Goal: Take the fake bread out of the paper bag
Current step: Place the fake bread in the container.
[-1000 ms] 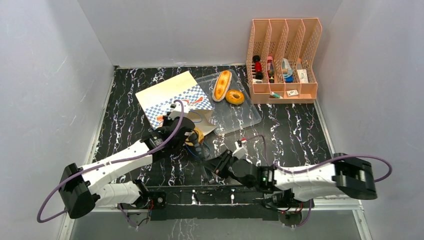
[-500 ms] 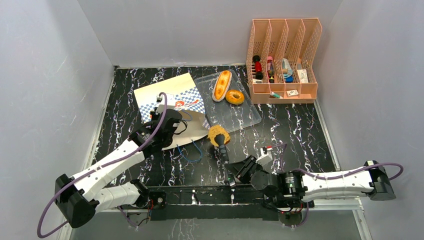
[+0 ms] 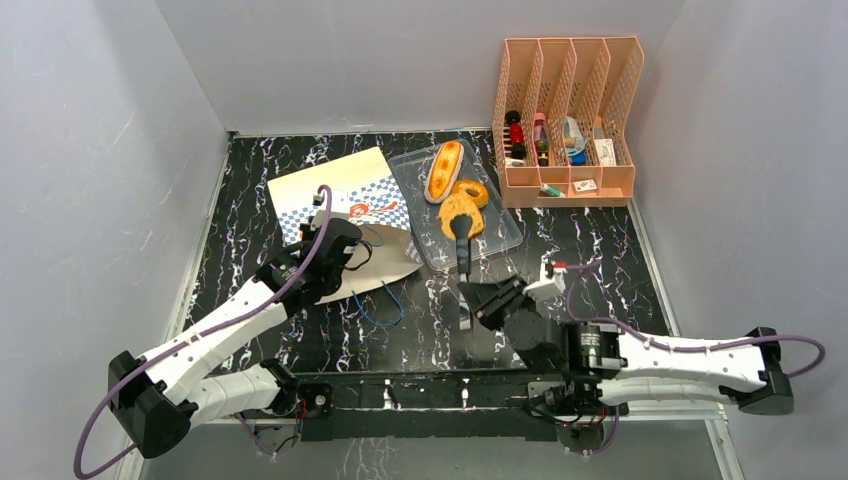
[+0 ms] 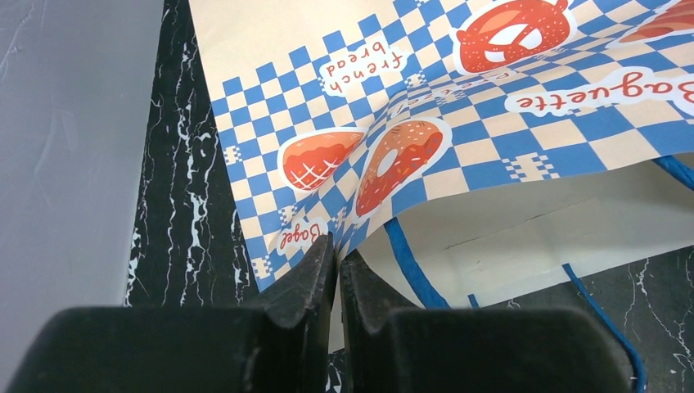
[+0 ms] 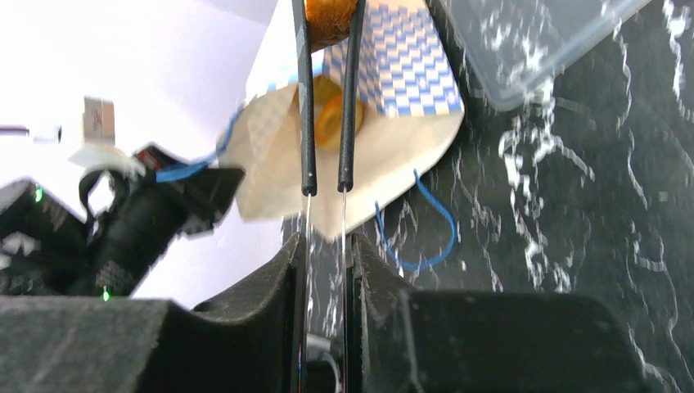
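Observation:
The paper bag (image 3: 340, 190) lies flat at the left, its mouth facing the near edge. My left gripper (image 4: 338, 246) is shut on the bag's checkered lip (image 4: 360, 221) and holds the mouth open. My right gripper (image 5: 326, 241) is shut on thin black tongs (image 3: 462, 262). The tongs pinch a round orange-brown roll (image 3: 460, 212) above the clear tray (image 3: 495, 240). On the tray lie a long bun (image 3: 443, 170) and a ring donut (image 3: 478, 188), the donut partly behind the roll. A golden piece of fake bread (image 5: 331, 115) shows inside the bag's mouth.
A peach desk organizer (image 3: 565, 120) with small items stands at the back right beside the tray. The bag's blue cord handle (image 3: 380, 305) loops loose on the black marbled table (image 3: 600, 260). Grey walls close in the left, back and right.
My right arm has carried the roll in the tongs from the bag's mouth to above the tray. The left gripper shifted slightly left with the bag, then held still.

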